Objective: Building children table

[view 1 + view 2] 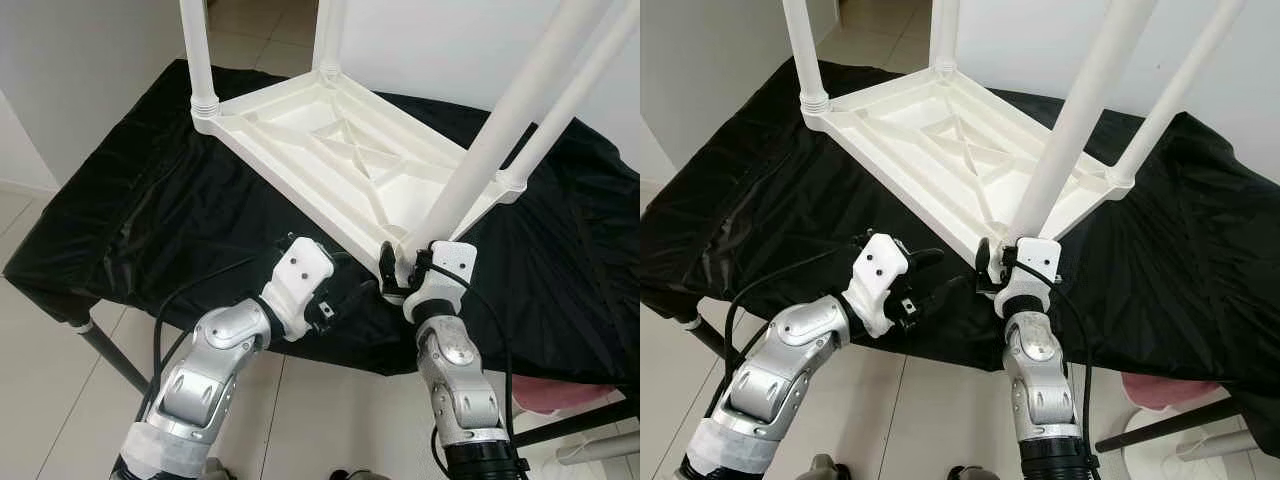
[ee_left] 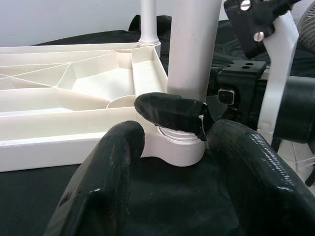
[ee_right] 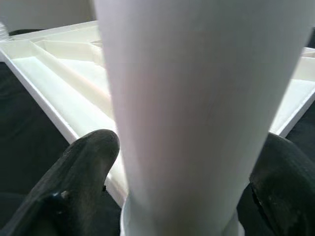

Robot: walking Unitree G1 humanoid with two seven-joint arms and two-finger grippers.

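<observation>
Children table [image 1: 330, 140]: upside down on black-draped tabletop [image 1: 150, 210].
Right gripper [image 1: 400, 268]: jaws apparently clasping near leg [image 1: 500, 130] base.
Left gripper [image 1: 930, 275]: jaws released, beside it.

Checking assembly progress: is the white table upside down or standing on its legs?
Upside down. The table lies top-down on the black cloth, ribbed underside showing, legs pointing up.
</observation>
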